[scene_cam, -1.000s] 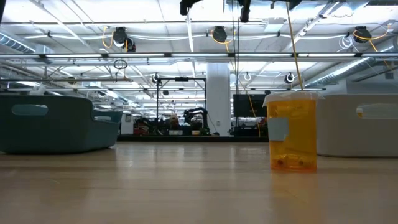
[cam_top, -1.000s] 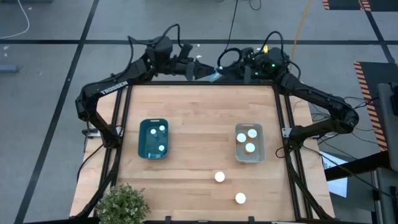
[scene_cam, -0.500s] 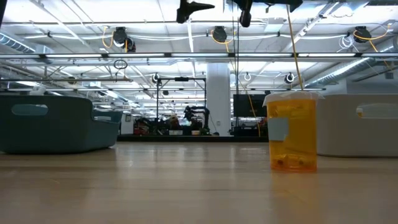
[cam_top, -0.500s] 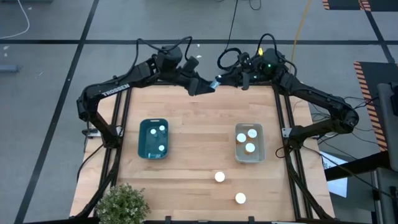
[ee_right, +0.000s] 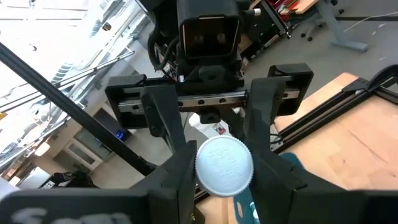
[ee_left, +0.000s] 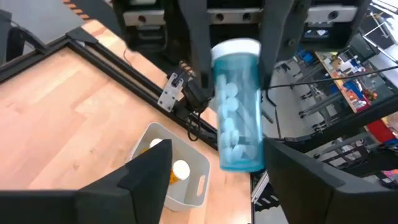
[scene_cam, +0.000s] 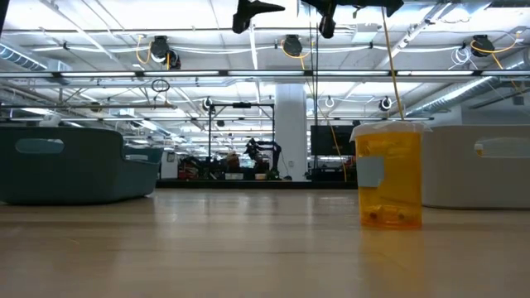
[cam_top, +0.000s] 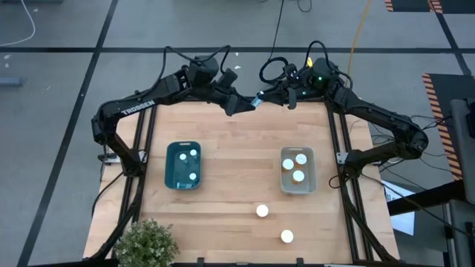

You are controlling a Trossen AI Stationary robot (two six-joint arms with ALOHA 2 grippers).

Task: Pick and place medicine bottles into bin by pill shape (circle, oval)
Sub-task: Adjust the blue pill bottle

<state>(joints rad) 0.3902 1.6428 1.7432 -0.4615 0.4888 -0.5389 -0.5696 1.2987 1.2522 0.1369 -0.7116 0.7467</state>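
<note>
Holding blue bottle (ee_left: 238, 106) of white pills: right claw.

Left pincer (cam_top: 245, 104) is nearly still at the top centre of the high view, open around a blue bottle (ee_left: 237, 106) held by the right pincer (cam_top: 276, 95).

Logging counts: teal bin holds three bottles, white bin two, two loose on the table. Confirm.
Wrong on the white bin: it holds three bottles, not two, as the high view shows. The teal bin holds three, and two stand loose on the table.
</note>
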